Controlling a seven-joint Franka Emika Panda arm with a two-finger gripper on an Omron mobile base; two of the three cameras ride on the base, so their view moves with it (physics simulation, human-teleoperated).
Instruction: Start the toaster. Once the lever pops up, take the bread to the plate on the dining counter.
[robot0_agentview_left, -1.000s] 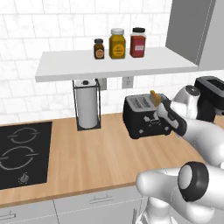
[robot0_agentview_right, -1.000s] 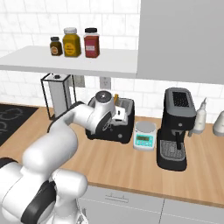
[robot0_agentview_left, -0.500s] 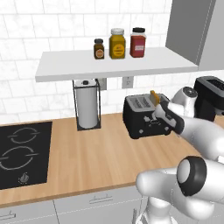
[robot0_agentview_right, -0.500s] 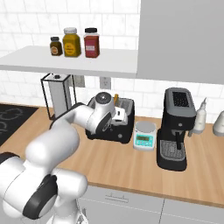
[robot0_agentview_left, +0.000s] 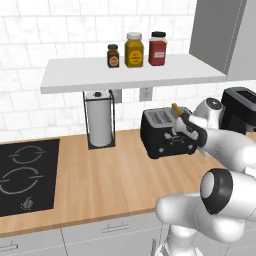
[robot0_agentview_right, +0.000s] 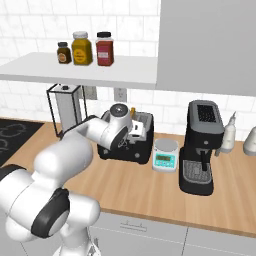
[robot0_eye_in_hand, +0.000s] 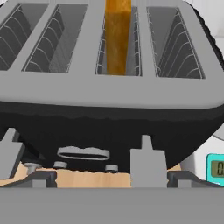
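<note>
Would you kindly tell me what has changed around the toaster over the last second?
The tool has crept slightly further along the toaster front, staying open and gripping nothing. The bread stays upright in its slot; the toaster, scale and coffee machine have not moved.

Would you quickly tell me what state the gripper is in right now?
Gripper: open, holding nothing, poised at the front of the toaster, with the bread upright in a slot.

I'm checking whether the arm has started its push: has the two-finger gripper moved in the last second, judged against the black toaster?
Cannot tell: the open two-finger gripper sits at the same front-right spot on the black boxy toaster, any shift too slight to judge.
</note>
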